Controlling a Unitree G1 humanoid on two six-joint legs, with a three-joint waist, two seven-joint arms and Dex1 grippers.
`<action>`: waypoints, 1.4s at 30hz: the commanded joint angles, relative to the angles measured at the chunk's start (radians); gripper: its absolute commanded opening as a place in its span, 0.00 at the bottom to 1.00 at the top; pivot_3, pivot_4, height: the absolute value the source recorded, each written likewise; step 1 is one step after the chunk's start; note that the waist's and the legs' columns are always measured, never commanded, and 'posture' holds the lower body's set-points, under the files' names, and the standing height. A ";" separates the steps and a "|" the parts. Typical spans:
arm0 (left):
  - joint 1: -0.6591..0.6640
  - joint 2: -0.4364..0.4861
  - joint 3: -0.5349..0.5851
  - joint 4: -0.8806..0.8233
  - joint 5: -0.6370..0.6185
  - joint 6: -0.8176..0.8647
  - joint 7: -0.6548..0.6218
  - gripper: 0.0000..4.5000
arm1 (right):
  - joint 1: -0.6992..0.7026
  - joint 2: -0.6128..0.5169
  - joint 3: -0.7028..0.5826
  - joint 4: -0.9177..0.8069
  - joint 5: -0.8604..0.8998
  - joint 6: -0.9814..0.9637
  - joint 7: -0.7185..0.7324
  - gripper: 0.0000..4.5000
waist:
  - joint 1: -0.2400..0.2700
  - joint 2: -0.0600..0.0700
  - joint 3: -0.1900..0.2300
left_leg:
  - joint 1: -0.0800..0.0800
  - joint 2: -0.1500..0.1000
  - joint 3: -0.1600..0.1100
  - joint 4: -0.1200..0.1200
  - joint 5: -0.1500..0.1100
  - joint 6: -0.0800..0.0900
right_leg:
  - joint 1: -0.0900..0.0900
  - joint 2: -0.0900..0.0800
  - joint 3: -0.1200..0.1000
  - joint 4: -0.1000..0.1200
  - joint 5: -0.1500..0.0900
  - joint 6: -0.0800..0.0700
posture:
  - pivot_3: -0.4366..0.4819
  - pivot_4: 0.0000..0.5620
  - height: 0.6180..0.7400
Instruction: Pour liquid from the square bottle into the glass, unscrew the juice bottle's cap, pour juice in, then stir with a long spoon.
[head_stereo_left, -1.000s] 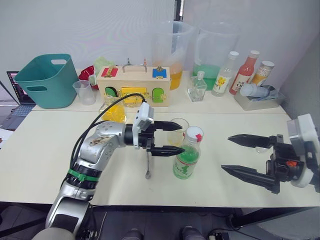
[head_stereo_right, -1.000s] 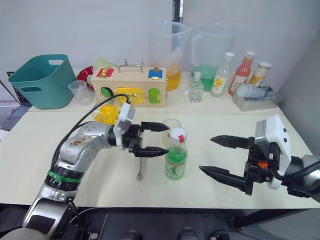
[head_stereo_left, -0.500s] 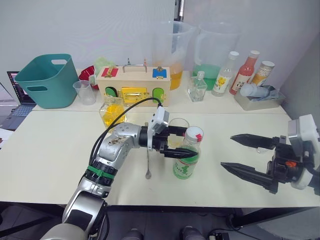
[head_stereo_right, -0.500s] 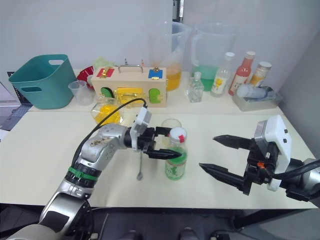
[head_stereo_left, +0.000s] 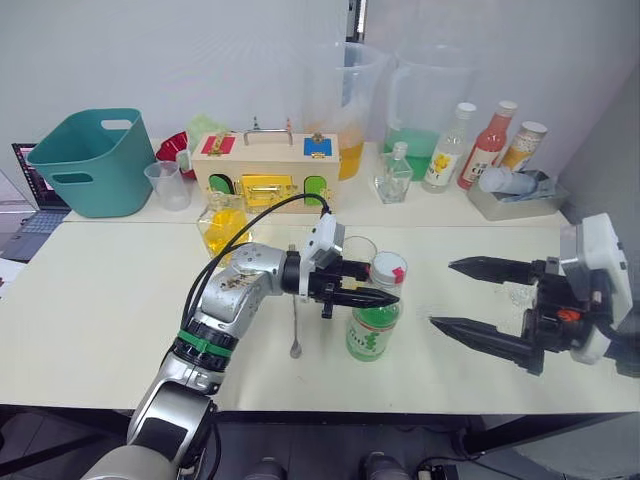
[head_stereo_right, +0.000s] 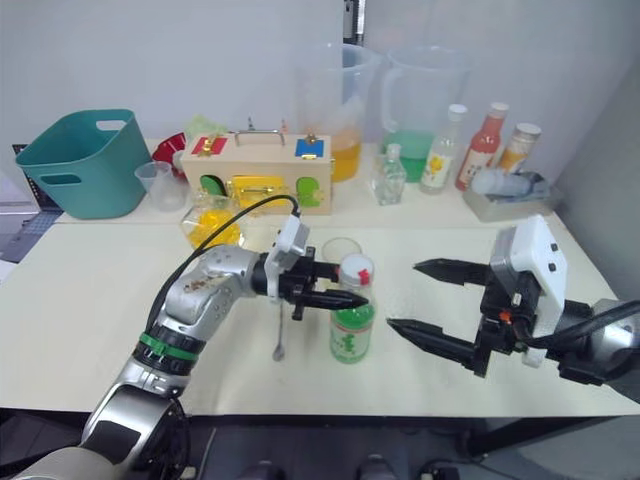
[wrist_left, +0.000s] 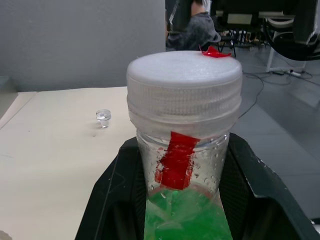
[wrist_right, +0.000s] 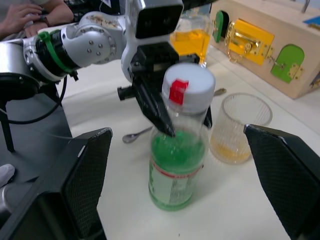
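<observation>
- At desk (head_stereo_left: 100, 300) centre, I have the left claw (head_stereo_left: 372, 282) clamped on the neck of the juice bottle (head_stereo_left: 374, 318), just below the cap (wrist_left: 184, 82).
- I judge the plastic light and squashy; the stiff neck suits holding.
- Right claw (head_stereo_left: 466, 298) waits spread apart.
- Right wrist view shows yellow liquid (wrist_right: 231, 149) in the glass (wrist_right: 239, 127).

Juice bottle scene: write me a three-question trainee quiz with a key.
1. True or false: the cap is still on the juice bottle.
2. Which gripper has its fingers around the bottle's neck? A) left B) right
3. Fill in: the glass holds a little ____ liquid.

Key: 1 true. 2 A: the left gripper closes on the neck, while the right gripper is open, apart from the bottle. 3 yellow.
</observation>
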 joint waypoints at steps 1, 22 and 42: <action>-0.004 0.017 -0.020 -0.037 0.025 0.013 0.002 0.32 | -0.090 0.018 0.093 0.001 0.013 -0.029 -0.077 1.00 | -0.001 0.000 0.000 | 0.000 0.000 0.000 0.000 0.000 0.000 | 0.000 0.000 0.000 0.000 0.000 0.000 | 0.48 0.27 1.00; 0.002 0.060 -0.029 -0.075 0.033 0.038 0.021 0.31 | -0.285 0.228 0.400 0.037 -0.158 -0.014 -0.250 0.38 | -0.003 0.000 0.000 | 0.000 0.000 0.000 0.000 0.000 0.000 | -0.001 0.000 0.000 0.001 0.000 0.000 | 0.48 0.27 1.00; 0.005 0.128 0.014 -0.166 -0.025 0.087 0.007 0.30 | -0.634 0.277 0.670 0.455 -0.328 -0.178 0.699 0.38 | -0.025 0.000 0.000 | -0.002 0.000 0.000 0.000 0.000 0.000 | -0.005 0.000 0.000 0.003 0.000 0.000 | 0.48 0.27 1.00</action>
